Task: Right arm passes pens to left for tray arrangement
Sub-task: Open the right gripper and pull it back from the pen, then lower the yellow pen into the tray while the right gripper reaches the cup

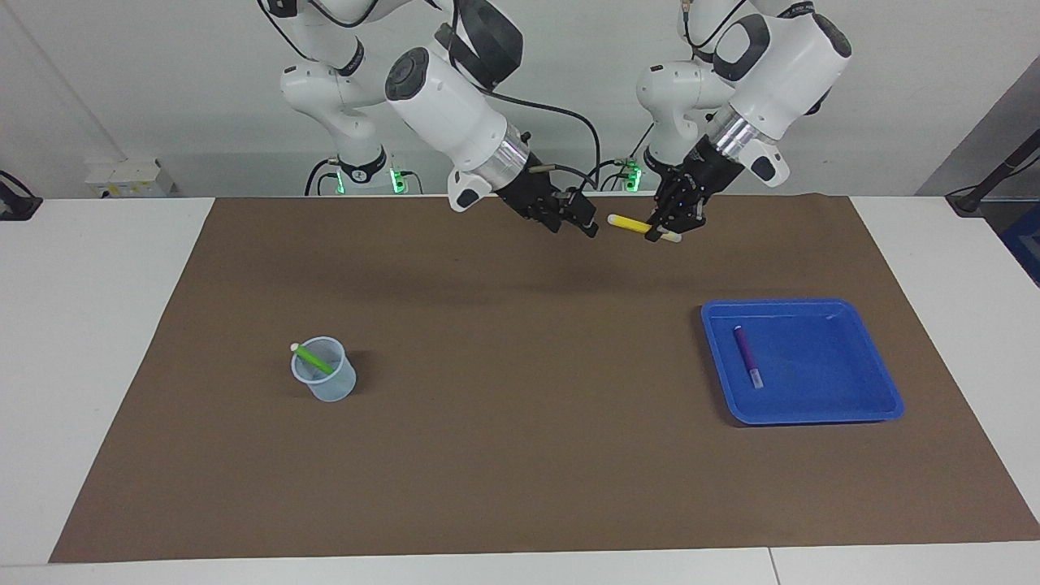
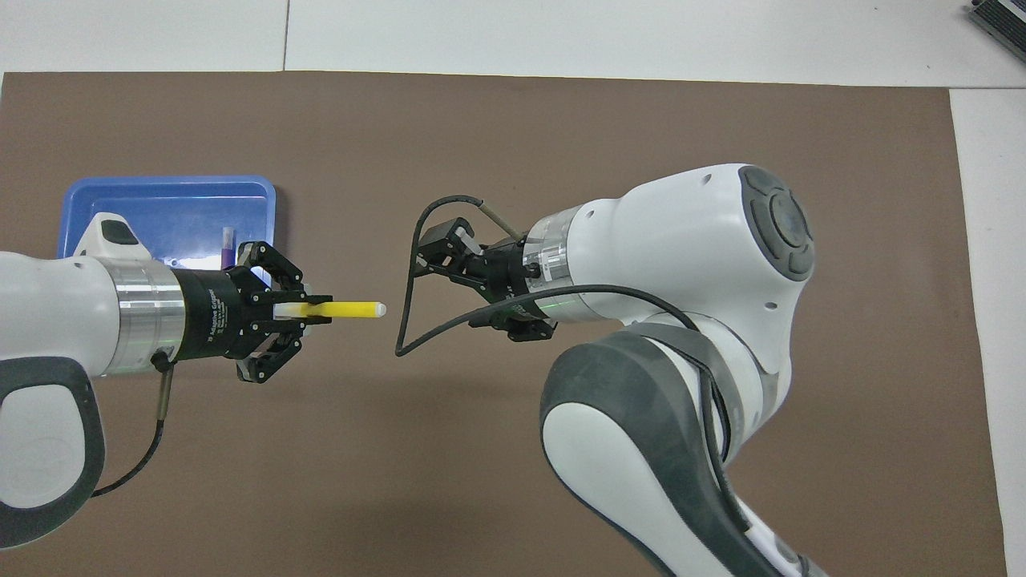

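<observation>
The yellow pen hangs level in the air, one end clamped in my left gripper, which is shut on it. My right gripper stands open a short gap from the pen's free end, touching nothing. Both grippers are up over the middle of the brown mat. The purple pen lies in the blue tray at the left arm's end. The green pen leans inside a translucent cup at the right arm's end.
A brown mat covers most of the white table. The right arm's bulky elbow hides the cup in the overhead view. Cables loop from the right wrist close to the pen's tip.
</observation>
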Tool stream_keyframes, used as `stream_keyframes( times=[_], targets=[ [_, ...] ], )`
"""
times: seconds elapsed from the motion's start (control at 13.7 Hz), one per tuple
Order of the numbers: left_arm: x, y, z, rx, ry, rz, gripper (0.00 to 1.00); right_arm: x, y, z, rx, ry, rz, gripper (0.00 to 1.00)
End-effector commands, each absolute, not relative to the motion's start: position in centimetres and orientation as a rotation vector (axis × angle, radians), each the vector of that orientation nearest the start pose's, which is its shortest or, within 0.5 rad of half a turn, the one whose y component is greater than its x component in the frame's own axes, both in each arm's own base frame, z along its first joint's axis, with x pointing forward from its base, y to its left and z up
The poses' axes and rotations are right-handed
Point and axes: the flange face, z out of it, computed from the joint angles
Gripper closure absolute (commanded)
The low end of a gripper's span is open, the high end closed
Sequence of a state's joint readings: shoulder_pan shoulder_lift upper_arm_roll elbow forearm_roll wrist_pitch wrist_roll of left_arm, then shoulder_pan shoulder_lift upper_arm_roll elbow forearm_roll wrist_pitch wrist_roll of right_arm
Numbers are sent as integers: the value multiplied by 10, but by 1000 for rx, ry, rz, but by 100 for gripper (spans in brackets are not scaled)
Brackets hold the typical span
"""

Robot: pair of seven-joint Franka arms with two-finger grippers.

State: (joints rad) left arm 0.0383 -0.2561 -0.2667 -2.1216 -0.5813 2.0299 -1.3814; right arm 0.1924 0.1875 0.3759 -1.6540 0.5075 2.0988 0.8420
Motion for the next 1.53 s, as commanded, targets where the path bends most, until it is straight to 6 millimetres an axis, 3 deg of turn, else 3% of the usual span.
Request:
stream_keyframes(
  times=[0.0,0.15,0.44,0.58,0.73,0.87,1.09,1.24,1.46],
  targets=[
    [455,-136,519,-2890,-2073,352,100,546,317,534,-2676,277,78,0],
    [455,-136,514,-2923,-2026,342,100,556,292,529,-2784,-8,-10,0],
    [452,-132,485,-3096,-1761,250,100,580,231,521,-2880,-562,-139,0],
    [462,-122,468,-3173,-1626,185,100,590,205,519,-2913,-799,-180,0],
    [478,-98,446,-3207,-1389,85,100,600,175,514,-2919,-1039,-202,0],
    [493,-84,426,-3222,-1089,-34,100,609,135,500,-2895,-1175,-192,0],
    [519,-73,433,-3211,-889,-118,100,614,94,473,-2841,-1364,-229,0],
    [537,-66,427,-3175,-735,-148,100,614,72,454,-2829,-1430,-250,0],
    [558,-22,407,-3206,-510,-147,100,610,42,427,-2840,-1480,-243,0]
  ],
)
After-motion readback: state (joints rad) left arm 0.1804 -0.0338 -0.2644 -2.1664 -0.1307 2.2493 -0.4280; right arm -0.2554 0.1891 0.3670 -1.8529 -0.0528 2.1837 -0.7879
